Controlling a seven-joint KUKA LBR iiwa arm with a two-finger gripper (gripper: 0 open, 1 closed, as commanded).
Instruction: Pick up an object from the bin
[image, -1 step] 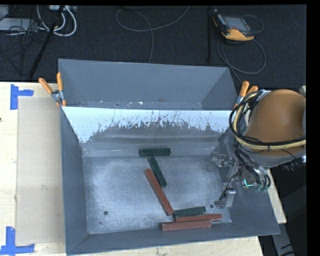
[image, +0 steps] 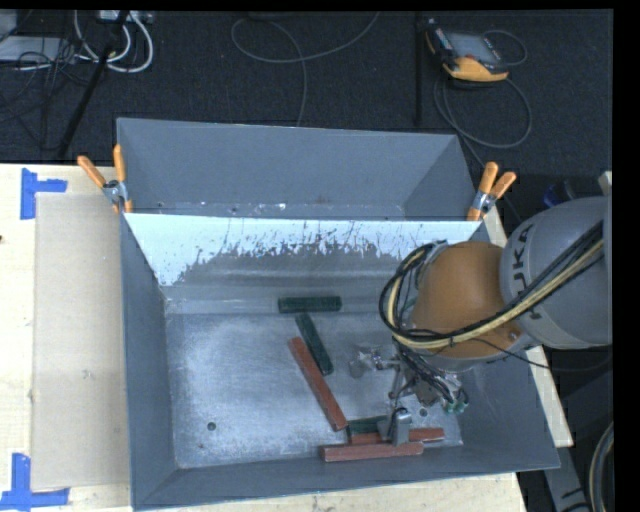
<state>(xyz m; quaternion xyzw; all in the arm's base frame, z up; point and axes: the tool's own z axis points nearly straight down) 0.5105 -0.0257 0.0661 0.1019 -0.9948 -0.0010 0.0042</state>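
My gripper (image: 401, 428) is low in the bin's front right corner, below the orange wrist cover. Its tip comes down among a few short bars there. A short dark green bar (image: 364, 428) lies just left of the tip. A small red bar (image: 429, 435) pokes out on its right. A long reddish-brown bar (image: 371, 452) lies along the front wall right under it. Nothing can be seen held.
A long reddish-brown bar (image: 318, 383) runs diagonally across the middle of the floor. Two dark green bars (image: 310, 303) (image: 316, 344) lie near the back middle. The left half of the floor is bare metal. The arm and its cables hang over the right wall.
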